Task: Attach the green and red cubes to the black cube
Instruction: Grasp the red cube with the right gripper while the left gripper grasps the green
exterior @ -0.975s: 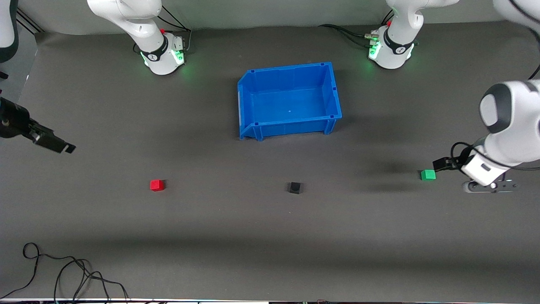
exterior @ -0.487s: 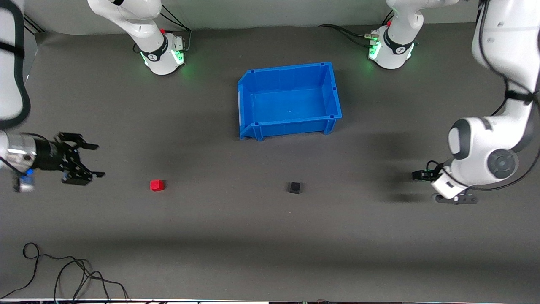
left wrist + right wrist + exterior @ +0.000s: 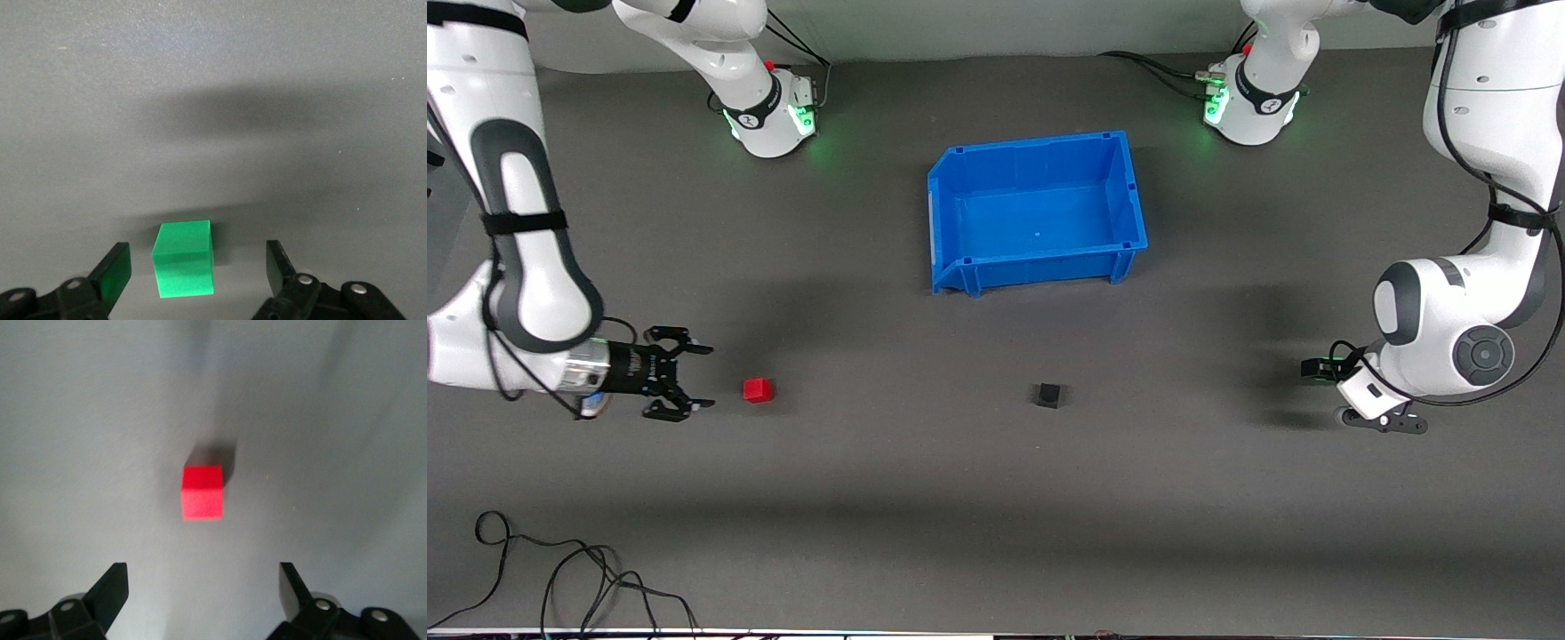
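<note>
Black cube (image 3: 1048, 396) is my landmark: in the front view it sits on the dark table (image 3: 996, 498), nearer the front camera than the blue bin (image 3: 1037, 211) and well apart from it. The red cube (image 3: 758, 389) lies well away from the black cube toward the right arm's end of the table, about as near the camera. My right gripper (image 3: 694, 377) is still well above the table, coming down toward the red cube, on the side away from the black cube, fingers spread wide with nothing in them. My left gripper (image 3: 1309, 369) is well away from the black cube toward the left arm's end; only a sliver of the green cube (image 3: 1307, 374) shows at its tip.

From my left wrist, the green cube (image 3: 184, 267) rests on the table between my two fingers (image 3: 115, 271), a gap on each side, so I am wide apart and not gripping it.

From my right wrist, the red cube (image 3: 202, 493) lies ahead of my fingertips (image 3: 111, 585), lined up with the gap between them, apart from both. My fingers are spread wide and hold nothing.
</note>
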Robot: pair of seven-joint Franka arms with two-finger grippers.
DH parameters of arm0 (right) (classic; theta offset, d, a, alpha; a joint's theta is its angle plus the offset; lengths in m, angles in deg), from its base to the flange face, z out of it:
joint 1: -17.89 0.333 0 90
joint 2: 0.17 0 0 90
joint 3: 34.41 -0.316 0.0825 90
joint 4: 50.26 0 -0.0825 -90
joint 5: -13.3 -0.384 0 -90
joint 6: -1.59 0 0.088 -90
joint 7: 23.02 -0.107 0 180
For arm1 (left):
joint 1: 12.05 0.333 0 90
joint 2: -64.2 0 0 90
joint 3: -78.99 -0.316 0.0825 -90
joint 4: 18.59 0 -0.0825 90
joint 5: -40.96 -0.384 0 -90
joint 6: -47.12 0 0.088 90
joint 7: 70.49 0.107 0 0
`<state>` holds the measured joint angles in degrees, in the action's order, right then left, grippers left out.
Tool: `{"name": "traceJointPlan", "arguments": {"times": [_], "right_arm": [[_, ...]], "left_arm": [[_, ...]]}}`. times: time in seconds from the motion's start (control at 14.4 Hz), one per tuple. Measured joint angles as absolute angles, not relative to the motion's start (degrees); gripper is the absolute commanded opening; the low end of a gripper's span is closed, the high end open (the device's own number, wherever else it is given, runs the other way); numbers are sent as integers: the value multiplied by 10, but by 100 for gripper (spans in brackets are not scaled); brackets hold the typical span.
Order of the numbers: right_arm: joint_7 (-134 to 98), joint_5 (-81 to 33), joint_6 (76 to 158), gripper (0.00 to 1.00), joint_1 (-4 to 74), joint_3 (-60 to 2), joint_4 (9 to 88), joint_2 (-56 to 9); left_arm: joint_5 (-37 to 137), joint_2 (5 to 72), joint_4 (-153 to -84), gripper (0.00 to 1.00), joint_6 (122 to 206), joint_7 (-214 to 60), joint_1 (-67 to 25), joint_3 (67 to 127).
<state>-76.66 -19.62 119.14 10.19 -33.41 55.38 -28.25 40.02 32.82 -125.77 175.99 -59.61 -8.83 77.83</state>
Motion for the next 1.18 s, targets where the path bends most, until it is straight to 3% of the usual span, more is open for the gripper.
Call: {"name": "traceJointPlan", "arguments": {"times": [0.14,0.35,0.49,0.63,0.7,0.84,0.91,0.97,1.18], "right_arm": [[-756,-205,1216,100,102,-334,558,-309],[-740,-216,1240,100,102,-334,560,-341],[-737,-228,1253,98,104,-335,561,-352],[-736,-232,1258,82,110,-335,561,-356],[-736,-233,1261,71,113,-335,561,-357],[-736,-238,1263,41,116,-335,561,-357],[-736,-239,1263,31,116,-335,561,-357],[-736,-239,1263,27,116,-335,561,-357],[-736,-240,1263,27,116,-335,560,-357]], "left_arm": [[400,326,-1258,78,1760,-596,-88,779],[400,323,-1259,56,1760,-595,-88,779],[400,323,-1259,50,1760,-592,-88,779],[400,322,-1259,49,1760,-582,-86,778],[400,320,-1259,43,1760,-579,-86,778],[400,313,-1259,28,1760,-578,-84,778],[400,310,-1257,24,1760,-578,-81,778],[400,310,-1256,18,1760,-576,-77,778],[400,310,-1238,3,1759,-572,-69,778]]}}
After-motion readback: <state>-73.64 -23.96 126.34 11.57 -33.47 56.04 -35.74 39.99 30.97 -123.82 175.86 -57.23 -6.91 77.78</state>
